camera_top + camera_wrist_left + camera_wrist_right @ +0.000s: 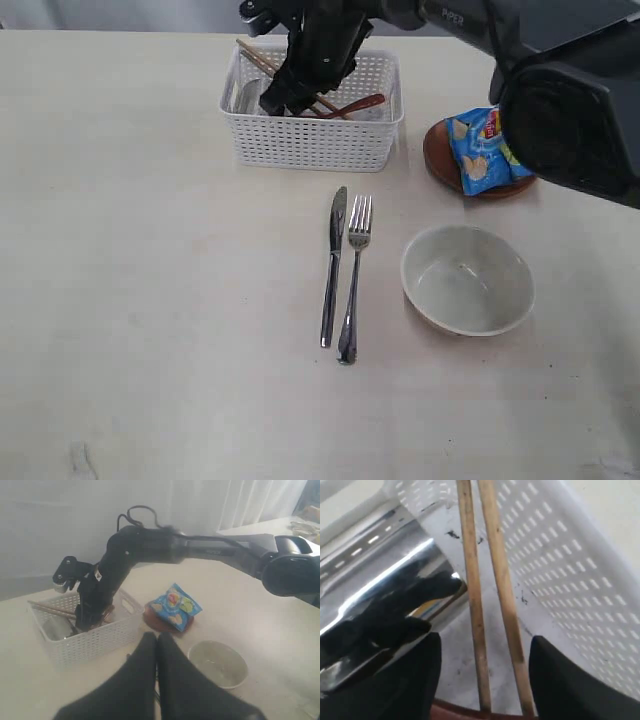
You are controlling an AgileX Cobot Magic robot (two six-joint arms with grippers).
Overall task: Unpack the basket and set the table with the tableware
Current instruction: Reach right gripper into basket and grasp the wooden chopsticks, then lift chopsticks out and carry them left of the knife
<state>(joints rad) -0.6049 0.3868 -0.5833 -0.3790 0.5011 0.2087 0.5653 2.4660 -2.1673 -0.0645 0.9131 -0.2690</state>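
From outside, my right gripper [283, 98] is down inside the basket [315, 145], over the chopsticks [256, 55] and the red-brown spoon [362, 102]. In front of the basket, the knife [332, 265] and fork [354, 275] lie side by side on the pale table [150, 300], with the bowl [467, 278] next to them. Beside the basket, a blue chip bag [485, 150] lies on the brown plate [437, 160].

My left wrist camera shows my left gripper [156, 639] shut tight with nothing in it, well back from the basket. A white curtain [150, 505] hangs behind.

My right wrist camera shows my two fingers [415, 680] wide apart inside the basket. Both chopsticks lie in the gap, not squeezed. The shiny steel cup [375, 590] is just beside them.
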